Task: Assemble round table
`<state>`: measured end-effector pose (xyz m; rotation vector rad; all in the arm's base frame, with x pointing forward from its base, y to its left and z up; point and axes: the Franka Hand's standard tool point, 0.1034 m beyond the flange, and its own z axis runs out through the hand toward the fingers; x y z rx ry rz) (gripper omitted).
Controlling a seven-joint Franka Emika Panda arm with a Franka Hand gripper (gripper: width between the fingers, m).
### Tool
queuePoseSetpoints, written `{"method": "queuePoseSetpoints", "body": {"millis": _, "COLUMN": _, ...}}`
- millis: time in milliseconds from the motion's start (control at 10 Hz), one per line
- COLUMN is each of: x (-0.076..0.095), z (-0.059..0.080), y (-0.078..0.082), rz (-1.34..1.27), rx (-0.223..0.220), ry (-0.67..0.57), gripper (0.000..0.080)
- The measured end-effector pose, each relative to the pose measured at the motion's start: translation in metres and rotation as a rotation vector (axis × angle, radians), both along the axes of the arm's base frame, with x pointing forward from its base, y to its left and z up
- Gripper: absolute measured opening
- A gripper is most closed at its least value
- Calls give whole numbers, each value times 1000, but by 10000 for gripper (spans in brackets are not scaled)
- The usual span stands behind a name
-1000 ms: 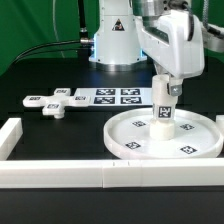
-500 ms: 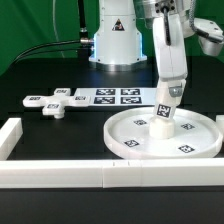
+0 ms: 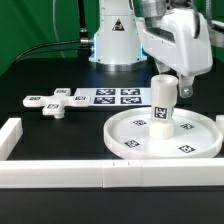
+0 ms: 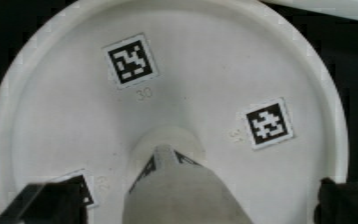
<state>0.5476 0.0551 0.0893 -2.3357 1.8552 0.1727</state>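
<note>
The large rimmed disc (image 3: 196, 133) lies flat on the table toward the exterior view's right. The thick short cylinder (image 3: 163, 106) stands upright on the disc's centre hub, its tag facing the camera. My gripper (image 3: 178, 88) is open just above and behind the cylinder's top, not holding it. In the wrist view the disc (image 4: 194, 95) fills the picture, the cylinder (image 4: 197, 185) rises between my spread fingers (image 4: 55, 198), and the gripper (image 4: 202, 202) has a gap on each side of it. The flat cross-shaped piece (image 3: 55, 102) lies on the exterior view's left.
The marker board (image 3: 116, 97) lies behind the disc, next to the cross-shaped piece. A long white wall bar (image 3: 100, 178) runs along the front and another (image 3: 10, 135) along the left. The robot's base (image 3: 115, 40) stands at the back.
The gripper was closed round the cylinder's top and turned with it. Now it has let go and opened, leaving the cylinder standing on the hub.
</note>
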Motion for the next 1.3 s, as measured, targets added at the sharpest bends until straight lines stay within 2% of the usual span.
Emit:
{"method": "queuePoseSetpoints", "body": {"millis": 300, "x": 0, "z": 0, "y": 0, "rz": 213, "rx": -1, "ry": -41, "gripper": 649}}
{"method": "queuePoseSetpoints", "body": {"millis": 700, "x": 3, "z": 3, "y": -6, "rz": 641, "rx": -14, "ry": -117, "gripper": 649}}
{"method": "queuePoseSetpoints", "body": {"millis": 1000, "x": 3, "z": 2, "y": -6, "rz": 839, "rx": -14, "ry": -153, "gripper": 649}}
{"method": "queuePoseSetpoints", "body": {"millis": 1300, "x": 6, "z": 2, "y": -2, "rz": 1192, "rx": -60, "ry": -182, "gripper": 649}}
